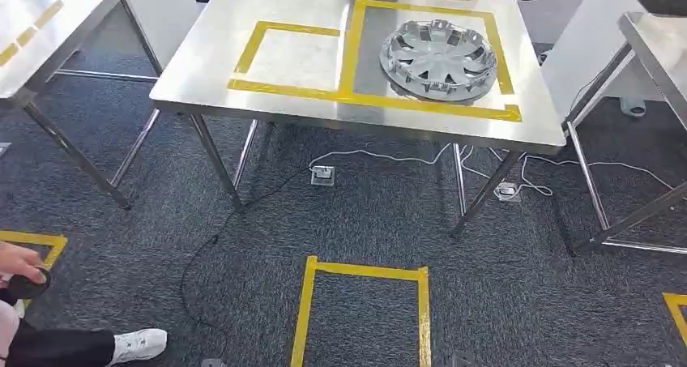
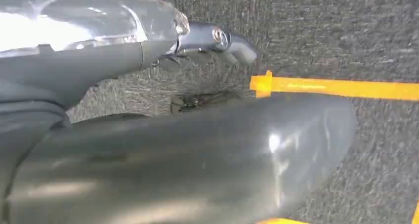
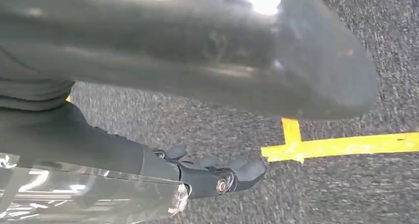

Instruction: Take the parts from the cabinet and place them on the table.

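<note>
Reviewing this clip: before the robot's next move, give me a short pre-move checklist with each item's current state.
1. Larger taped box on the table filled: ok, the hubcap lies inside it.
2. Smaller taped box free for a part: ok, bare steel inside.
3. Left hand free: ok; it hangs over the carpet, and nothing is visible in it.
4. Right hand free: cannot tell; it hangs over the carpet, nothing visible in it, fingers partly hidden.
5. Path clear: not ok, a black cable crosses the carpet and a person's shoe sits at lower left.
6. Cabinet located: cannot tell.
</note>
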### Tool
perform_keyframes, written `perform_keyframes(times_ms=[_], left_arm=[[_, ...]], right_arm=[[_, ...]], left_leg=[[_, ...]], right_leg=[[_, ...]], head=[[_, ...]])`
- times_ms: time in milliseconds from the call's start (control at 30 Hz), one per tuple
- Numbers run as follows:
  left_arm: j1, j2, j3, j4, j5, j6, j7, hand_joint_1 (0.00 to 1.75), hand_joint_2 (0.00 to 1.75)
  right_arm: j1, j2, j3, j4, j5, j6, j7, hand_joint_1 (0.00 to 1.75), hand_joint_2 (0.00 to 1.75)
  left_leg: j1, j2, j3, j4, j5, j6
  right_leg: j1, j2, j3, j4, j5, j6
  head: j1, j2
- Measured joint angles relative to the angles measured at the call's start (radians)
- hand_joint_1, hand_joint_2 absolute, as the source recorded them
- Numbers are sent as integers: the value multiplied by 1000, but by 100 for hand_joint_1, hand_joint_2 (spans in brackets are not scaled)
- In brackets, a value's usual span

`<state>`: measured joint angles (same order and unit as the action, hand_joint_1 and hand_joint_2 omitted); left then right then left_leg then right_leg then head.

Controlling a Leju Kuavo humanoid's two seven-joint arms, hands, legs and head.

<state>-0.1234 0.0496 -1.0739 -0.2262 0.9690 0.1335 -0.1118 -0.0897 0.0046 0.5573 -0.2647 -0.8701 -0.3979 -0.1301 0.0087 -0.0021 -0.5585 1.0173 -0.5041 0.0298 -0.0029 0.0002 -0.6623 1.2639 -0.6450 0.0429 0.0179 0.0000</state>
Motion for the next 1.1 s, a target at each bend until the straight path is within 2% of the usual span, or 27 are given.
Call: perform_keyframes(times_ms=[33, 67, 100, 133, 167, 200, 233, 300, 333, 367, 400, 433, 500, 533, 567, 600, 667, 700, 733, 800, 867, 900, 933, 1000, 1033, 1067, 1100], left_arm=[[1, -1, 0, 0, -3, 4, 0, 0, 0], [1, -2, 0, 0, -7, 6, -1, 0, 0], [1, -3, 0, 0, -9, 13, -3, 0, 0], [1, -7, 0, 0, -10, 16, -5, 0, 0], [1, -11, 0, 0, -12, 17, -7, 0, 0], [0, -17, 0, -1, -15, 21, -8, 0, 0], [0, -22, 0, -2, -18, 24, -9, 0, 0], [0, -32, 0, -2, -19, 28, -10, 0, 0], [1, -34, 0, -2, -19, 28, -10, 0, 0], [0, -34, 0, -2, -20, 29, -10, 0, 0], [1, -34, 0, -2, -20, 29, -10, 0, 0], [1, -34, 0, -2, -20, 29, -10, 0, 0], [1, -34, 0, -2, -20, 29, -10, 0, 0], [2, -34, 0, -2, -20, 29, -10, 0, 0], [2, -34, -1, -2, -20, 29, -10, 0, 0], [2, -34, -1, -2, -19, 29, -8, 0, 0], [1, -34, -1, -2, -18, 29, -6, 0, 0], [0, -34, -1, -2, -18, 29, -5, 0, 0], [-2, -34, -1, -2, -17, 29, -5, 0, 0], [-1, -34, -1, -2, -17, 29, -3, 0, 0], [2, -35, -1, -2, -17, 28, 1, 0, 0], [0, -37, 0, -2, -17, 28, 3, 0, 0], [-1, -38, -1, -2, -17, 28, 3, 0, 0], [0, -39, -1, -2, -17, 28, 3, 0, 0], [1, -39, -1, -2, -17, 28, 3, 0, 0], [2, -39, -1, -2, -17, 28, 3, 0, 0], [2, -39, -1, -2, -17, 28, 3, 0, 0]], right_arm=[[0, -1, 0, 0, -2, 3, 0, 0, 0], [1, -4, 0, 2, -7, 6, 0, 0, 0], [1, -8, 0, 3, -10, 11, 0, 0, 0], [0, -13, 0, 4, -10, 15, 0, 0, 0], [-1, -19, 0, 4, -11, 18, 0, 0, 0], [-3, -24, 0, 4, -13, 21, 0, 0, 0], [-6, -28, 0, 5, -15, 24, 0, 0, 0], [-10, -38, 0, 5, -20, 27, 2, 0, 0], [-8, -40, 0, 5, -21, 27, 2, 0, 0], [-5, -41, 0, 6, -21, 27, 3, 0, 0], [-4, -42, 1, 7, -21, 27, 3, 0, 0], [-6, -44, 0, 8, -21, 27, 3, 0, 0], [-4, -45, 0, 9, -21, 28, 3, 0, 0], [-4, -45, 0, 9, -21, 27, 3, 0, 0], [-3, -46, 0, 10, -21, 27, 5, 0, 0], [-3, -46, 0, 10, -22, 27, 7, 0, 0], [-3, -46, 0, 10, -22, 25, 9, 0, 0], [-3, -46, 0, 10, -22, 24, 9, 0, 0], [-4, -47, 0, 11, -22, 23, 9, 0, 0], [-5, -47, 1, 11, -22, 23, 9, 0, 0], [-4, -48, 1, 12, -26, 21, 9, 0, 0], [-3, -48, 2, 13, -29, 21, 9, 0, 0], [-2, -47, 3, 13, -30, 21, 9, 0, 0], [-3, -49, 8, 13, -31, 21, 9, 0, 0], [-2, -48, 9, 13, -31, 21, 9, 0, 0], [-2, -48, 9, 13, -32, 21, 9, 0, 0], [-1, -47, 9, 13, -33, 21, 9, 0, 0]], left_leg=[[-1, 1, -6, 1, 5, 0], [-1, 0, -13, 1, 10, -1], [-3, 0, -18, 1, 14, -2], [-4, 0, -21, 1, 18, -3], [-4, -1, -22, 1, 22, -5], [-3, 0, -23, 0, 26, -8], [-10, 0, -28, 5, 28, -12], [-9, 3, -38, 4, 39, -26], [-9, 4, -37, 1, 44, -31], [-11, 3, -39, 5, 41, -36], [-9, 2, -48, 20, 18, -40], [-7, 1, -68, 71, -31, -44], [-1, 1, -124, 225, -122, -52], [-1, 1, -142, 285, -146, -56], [0, 1, -133, 291, -141, -58], [0, 2, -106, 257, -119, -58], [1, 2, -1, 99, -46, -56], [1, 1, 37, 25, -42, -51], [-2, 0, 45, 5, -50, -48], [-4, -1, 35, 12, -44, -34], [-1, -2, 28, 7, -32, -18], [3, 0, 25, 5, -26, -11], [2, 0, 19, 5, -21, -4], [0, 1, 6, 6, -13, 0], [-1, 1, 0, 7, -8, 0], [-1, 2, -5, 7, -5, 0], [-2, 2, -8, 7, -1, -1]], right_leg=[[0, 0, -10, 46, -16, 1], [0, 0, 1, 44, -7, 0], [0, 0, 33, -3, 23, -3], [1, 0, 78, -78, 60, -7], [3, 0, 133, -173, 99, -15], [7, 0, 175, -245, 119, -26], [9, 1, 183, -274, 117, -33], [11, 1, 177, -282, 112, -40], [11, 1, 176, -283, 115, -45], [3, -2, 177, -298, 129, -53], [3, -7, 176, -302, 137, -57], [3, -6, 167, -301, 143, -65], [6, -8, 150, -298, 152, -67], [6, -8, 141, -294, 156, -66], [6, -8, 132, -288, 159, -64], [6, -8, 125, -282, 160, -63], [4, -7, 115, -268, 161, -60], [4, -7, 110, -260, 160, -56], [12, -6, 102, -250, 159, -48], [10, -5, 94, -250, 168, -37], [9, -3, 91, -252, 175, -26], [7, -1, 83, -238, 152, -19], [3, -1, 69, -194, 109, -12], [0, -1, 18, -42, 18, -3], [-1, -1, -2, 23, -11, -1], [0, -1, -4, 48, -13, -1], [0, -1, 16, 28, 5, -4]], head=[[5, 0], [10, 0], [14, 0], [19, 0], [24, 0], [26, 0], [27, 0], [27, 0], [26, 0], [24, 0], [24, 0], [13, 0], [0, 0], [-2, 0], [-3, 0], [-6, 0], [-14, 0], [-22, 0], [-28, 0], [-18, 0], [-20, 0], [-20, 0], [-11, 0], [-3, 0], [1, 0], [6, 0], [11, 0]])
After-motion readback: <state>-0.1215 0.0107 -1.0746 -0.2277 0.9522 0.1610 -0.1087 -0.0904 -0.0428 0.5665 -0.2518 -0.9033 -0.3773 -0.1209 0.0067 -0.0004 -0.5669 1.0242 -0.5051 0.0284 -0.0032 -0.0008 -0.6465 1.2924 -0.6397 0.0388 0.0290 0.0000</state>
